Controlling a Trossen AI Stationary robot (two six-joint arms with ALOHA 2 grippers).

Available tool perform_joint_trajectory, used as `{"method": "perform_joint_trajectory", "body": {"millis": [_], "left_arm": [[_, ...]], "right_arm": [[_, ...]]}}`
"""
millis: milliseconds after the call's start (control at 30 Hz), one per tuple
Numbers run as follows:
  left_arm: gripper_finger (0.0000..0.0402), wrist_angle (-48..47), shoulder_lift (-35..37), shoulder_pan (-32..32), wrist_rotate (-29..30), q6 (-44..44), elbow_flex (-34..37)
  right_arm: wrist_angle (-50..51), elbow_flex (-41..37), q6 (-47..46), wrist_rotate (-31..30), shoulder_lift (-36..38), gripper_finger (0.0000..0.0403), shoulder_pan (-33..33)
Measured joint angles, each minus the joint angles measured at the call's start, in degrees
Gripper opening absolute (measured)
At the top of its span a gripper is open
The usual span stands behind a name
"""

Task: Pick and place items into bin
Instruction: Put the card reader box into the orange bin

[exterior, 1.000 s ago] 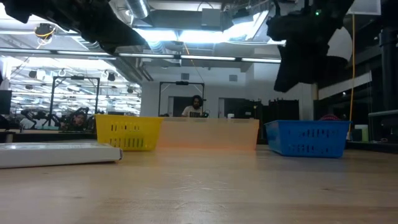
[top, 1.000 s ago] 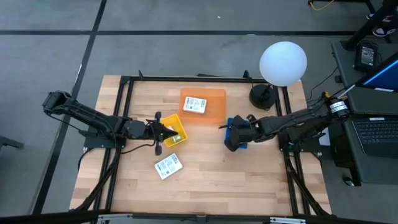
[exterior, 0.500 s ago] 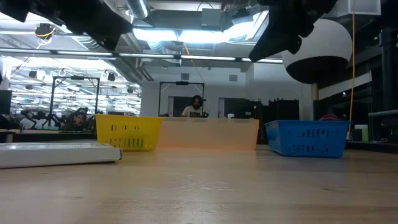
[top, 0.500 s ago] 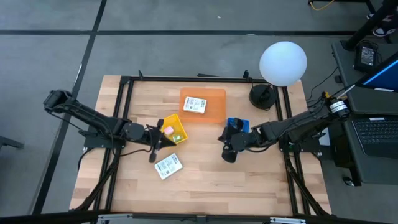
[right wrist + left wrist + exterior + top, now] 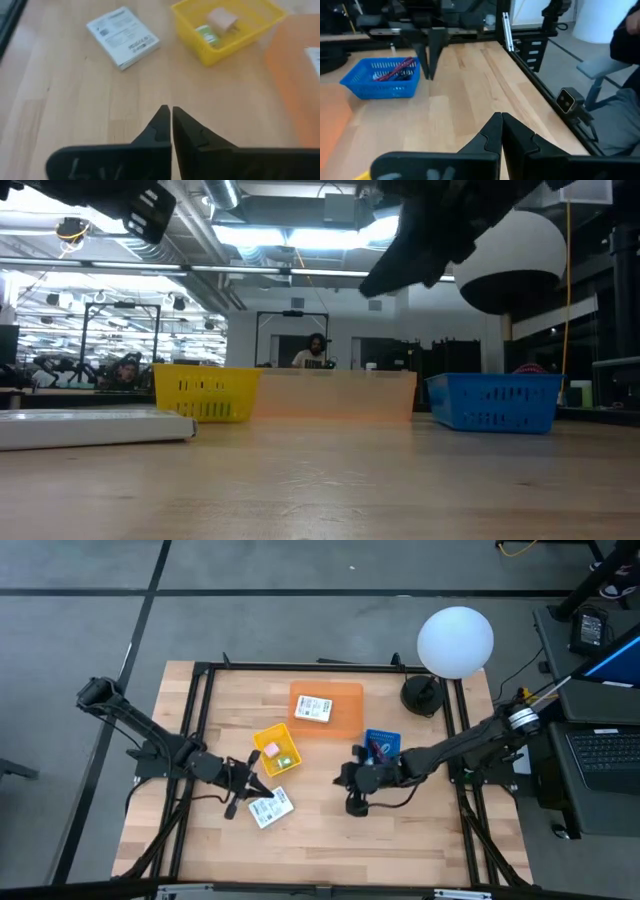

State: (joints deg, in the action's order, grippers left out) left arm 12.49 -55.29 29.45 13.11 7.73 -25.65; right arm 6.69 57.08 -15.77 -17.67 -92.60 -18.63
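A white labelled packet (image 5: 270, 807) lies flat on the table; it also shows in the right wrist view (image 5: 123, 36). A second white packet (image 5: 314, 707) lies in the orange bin (image 5: 345, 715). A pink block (image 5: 223, 19) and a green block (image 5: 206, 34) lie in the yellow bin (image 5: 262, 738). A dark red cord (image 5: 395, 70) lies in the blue bin (image 5: 388, 739). My left gripper (image 5: 250, 789) is shut and empty, just left of the loose packet. My right gripper (image 5: 348, 783) is shut and empty, above the table in front of the blue bin. A grey-blue piece and a dark piece show beside the red cord.
A white globe lamp (image 5: 455, 640) on a dark base stands at the table's far right corner. A black frame rail (image 5: 300, 667) runs round the table. Bare wood lies between the two grippers and along the near edge. A person sits far off in the room (image 5: 314, 352).
My left gripper has drawn back from over the yellow bin toward the table's near edge and left, ending beside the loose packet. My right gripper has gone from over the blue bin toward the near edge and left. The bins and packets have stayed put.
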Motion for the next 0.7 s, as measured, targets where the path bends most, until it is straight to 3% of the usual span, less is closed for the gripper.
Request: {"method": "perform_joint_trajectory", "body": {"millis": [367, 700], "left_arm": [[0.0003, -9.06, -2.3, 5.23, 8.81, 3.17, -6.63], [0.0003, -42.37, -14.12, 8.55, 9.86, 24.69, -23.42]], "right_arm": [[4.92, 8.68, -1.85, 1.32, -3.9, 0.0, 0.02], [3.54, 8.96, -1.69, 1.9, -4.5, 0.0, 0.02]]}}
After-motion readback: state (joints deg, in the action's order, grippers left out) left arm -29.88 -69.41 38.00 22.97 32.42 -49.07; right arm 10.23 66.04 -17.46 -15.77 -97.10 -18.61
